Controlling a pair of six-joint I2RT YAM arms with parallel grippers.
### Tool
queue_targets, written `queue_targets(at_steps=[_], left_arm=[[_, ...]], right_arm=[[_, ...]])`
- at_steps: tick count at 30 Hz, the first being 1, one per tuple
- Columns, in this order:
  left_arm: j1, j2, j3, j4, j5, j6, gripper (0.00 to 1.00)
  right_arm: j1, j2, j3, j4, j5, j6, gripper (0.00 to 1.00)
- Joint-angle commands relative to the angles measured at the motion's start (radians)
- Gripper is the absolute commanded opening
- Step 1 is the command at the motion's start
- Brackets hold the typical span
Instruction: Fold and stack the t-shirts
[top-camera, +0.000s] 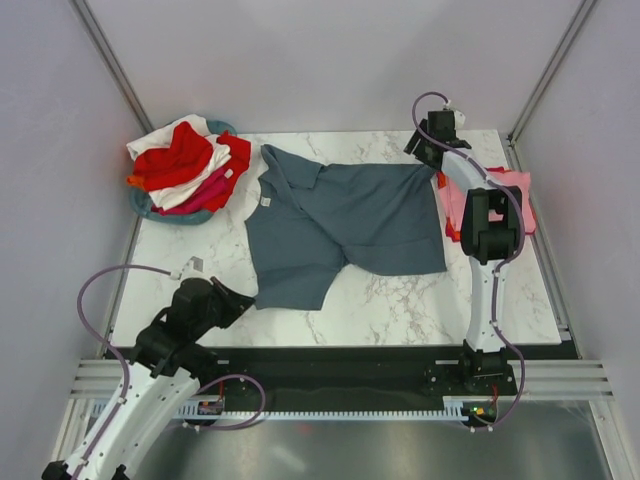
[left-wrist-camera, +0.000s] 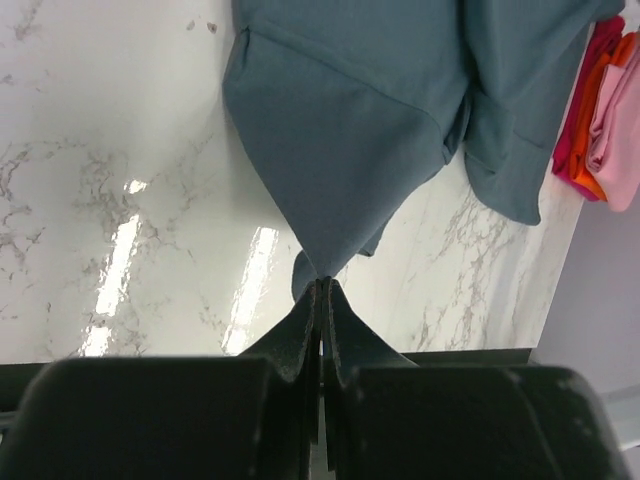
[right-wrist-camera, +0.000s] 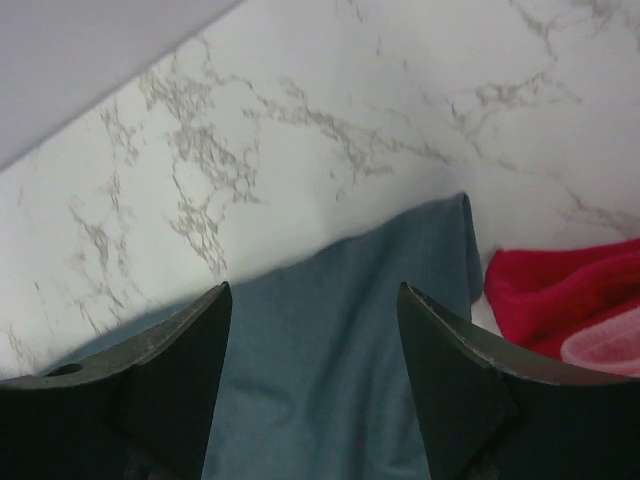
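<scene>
Bright, soft, even light from above fills the overhead view. The blue-grey shirt (top-camera: 345, 225) throws only a faint shadow along its near edge onto the marble table (top-camera: 400, 300), and everything is in focus. In the left wrist view, white streaks of glare lie on the table left of the shirt, and the left gripper (left-wrist-camera: 320, 288) just below it is dark and soft. In the right wrist view, the right gripper (right-wrist-camera: 313, 295) over the shirt is near-black and the picture is slightly hazy.

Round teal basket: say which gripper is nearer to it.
Left. The left gripper, shut on the slate blue-grey cotton t-shirt, is near-right of the round teal basket; the open right gripper is beyond the shirt, far right.
</scene>
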Motion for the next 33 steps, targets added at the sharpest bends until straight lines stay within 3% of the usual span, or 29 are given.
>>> queue_targets(at_steps=[1, 8, 14, 20, 25, 33], left_arm=[[0.005, -0.011, 0.105, -0.021, -0.104, 0.024, 0.02], [0.005, 0.128, 0.255, -0.115, -0.216, 0.1, 0.02], [0.006, 0.122, 0.301, -0.156, -0.317, 0.093, 0.02], [0.008, 0.147, 0.349, -0.173, -0.319, 0.139, 0.02], [0.008, 0.212, 0.392, -0.183, -0.315, 0.155, 0.02], [0.008, 0.233, 0.392, -0.178, -0.288, 0.172, 0.02]], right_arm=[[0.003, -0.109, -0.096, 0.014, -0.095, -0.011, 0.74], [0.055, -0.391, -0.479, 0.072, -0.122, -0.1, 0.71], [0.113, -0.612, -0.768, 0.075, -0.042, -0.118, 0.68], [0.13, -0.756, -0.98, 0.063, 0.033, -0.132, 0.59], [0.13, -0.781, -1.043, 0.057, 0.108, -0.15, 0.54], [0.13, -0.688, -0.999, 0.057, 0.145, -0.138, 0.52]])
